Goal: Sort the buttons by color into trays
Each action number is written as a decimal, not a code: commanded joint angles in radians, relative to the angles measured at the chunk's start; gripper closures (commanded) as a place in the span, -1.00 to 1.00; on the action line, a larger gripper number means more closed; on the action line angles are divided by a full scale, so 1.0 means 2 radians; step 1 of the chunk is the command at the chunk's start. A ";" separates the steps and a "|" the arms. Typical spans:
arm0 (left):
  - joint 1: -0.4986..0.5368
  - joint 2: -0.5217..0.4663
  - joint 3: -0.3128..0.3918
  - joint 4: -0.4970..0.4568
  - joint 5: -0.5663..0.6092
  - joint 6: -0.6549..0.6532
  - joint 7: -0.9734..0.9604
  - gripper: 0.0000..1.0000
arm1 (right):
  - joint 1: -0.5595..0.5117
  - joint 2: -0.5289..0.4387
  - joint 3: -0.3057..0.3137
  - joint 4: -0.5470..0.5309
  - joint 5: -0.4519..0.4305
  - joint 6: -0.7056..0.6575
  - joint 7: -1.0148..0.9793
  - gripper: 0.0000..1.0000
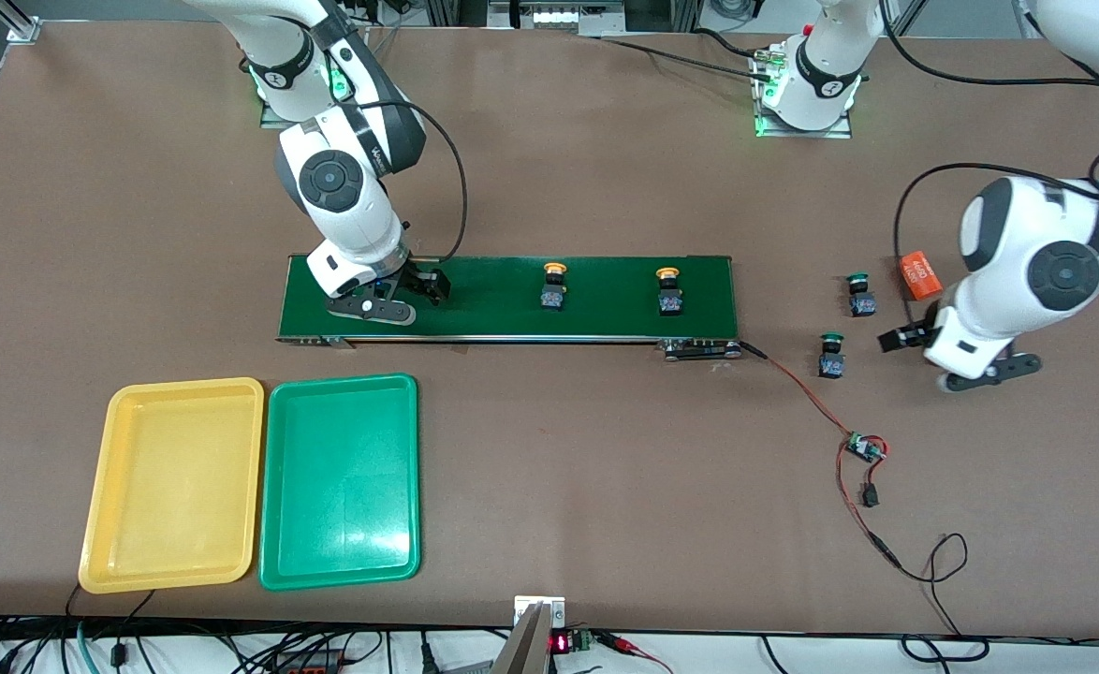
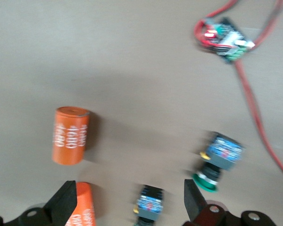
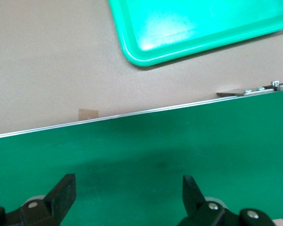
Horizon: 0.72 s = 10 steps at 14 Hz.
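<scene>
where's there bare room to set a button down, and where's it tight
Both the yellow tray and the green tray are bare. The belt is free between the right gripper and the yellow buttons. It is tight near the open left gripper: green buttons, an orange cylinder, wires.

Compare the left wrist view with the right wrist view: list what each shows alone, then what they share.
Left wrist view only: two orange cylinders, two green-capped buttons lying on bare table, and a small circuit board with red wires.

Right wrist view only: the dark-green conveyor belt under the right hand, and a corner of the green tray.

Both: the brown table and that arm's own hand with fingers open and holding nothing, as the left hand shows.
</scene>
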 commanded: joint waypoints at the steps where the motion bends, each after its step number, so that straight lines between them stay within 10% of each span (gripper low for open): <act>1: 0.056 0.026 -0.008 -0.003 0.014 0.026 0.013 -1.00 | 0.001 -0.004 0.004 0.006 -0.007 0.005 0.016 -1.00; 10: 0.131 0.083 -0.009 -0.017 0.012 0.062 0.133 -1.00 | 0.057 0.023 0.006 0.025 -0.006 0.006 -0.034 -1.00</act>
